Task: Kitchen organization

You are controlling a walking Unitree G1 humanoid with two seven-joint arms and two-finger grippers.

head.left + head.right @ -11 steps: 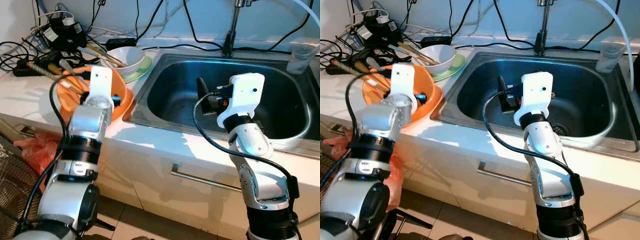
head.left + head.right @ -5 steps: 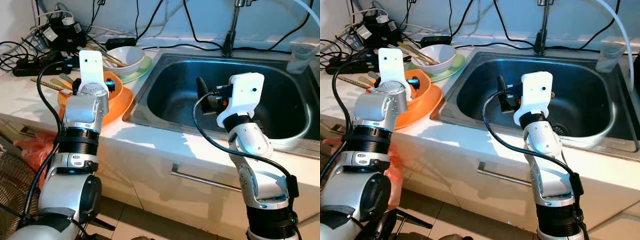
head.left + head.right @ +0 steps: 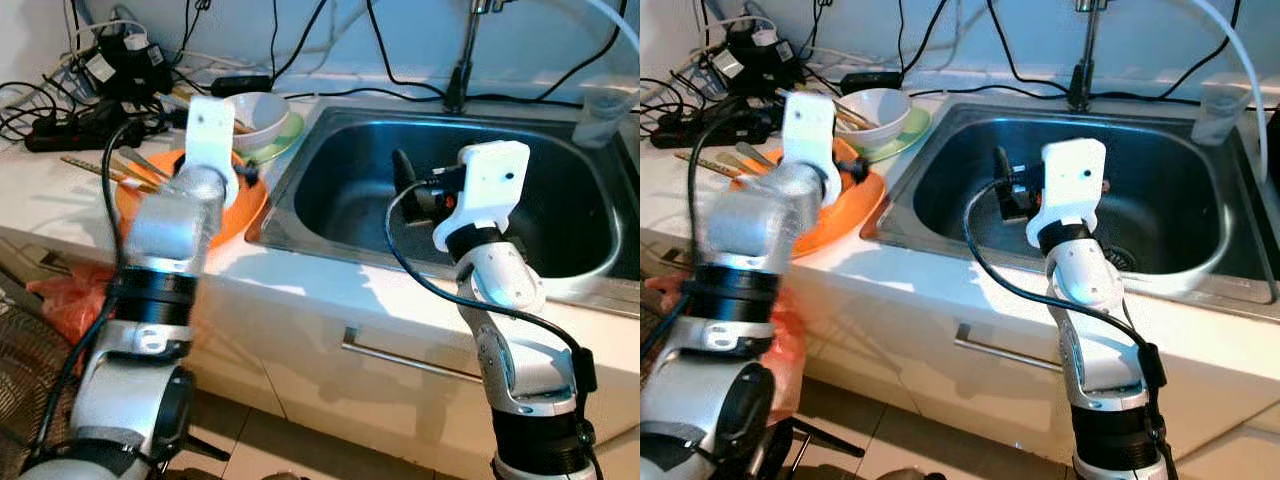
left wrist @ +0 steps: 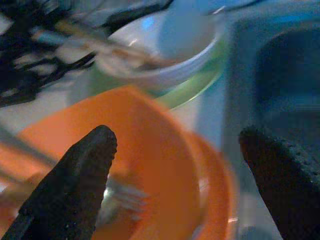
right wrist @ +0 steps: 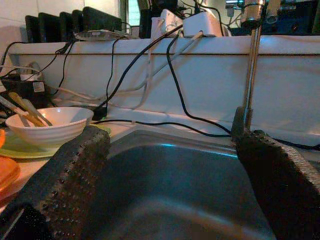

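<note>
- Left gripper (image 4: 175,165): fingers spread, nothing grasped, held over the orange bowl (image 3: 245,205) on the counter, apparently drawing away after letting go of the utensils in it.
- Right gripper (image 5: 170,195): fingers parted, empty, parked above the sink (image 3: 560,180).

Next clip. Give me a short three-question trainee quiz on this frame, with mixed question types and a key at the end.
1. True or false: the left gripper, fingers apart, hovers over the round orange plastic bowl.
2. What sits under the white ceramic bowl holding chopsticks?
A. light green plate
B. black tray
C. red cloth
3. Fill in: the right gripper is held open above the stainless steel ____.

Key: 1 true; 2 A; 3 sink.
</note>
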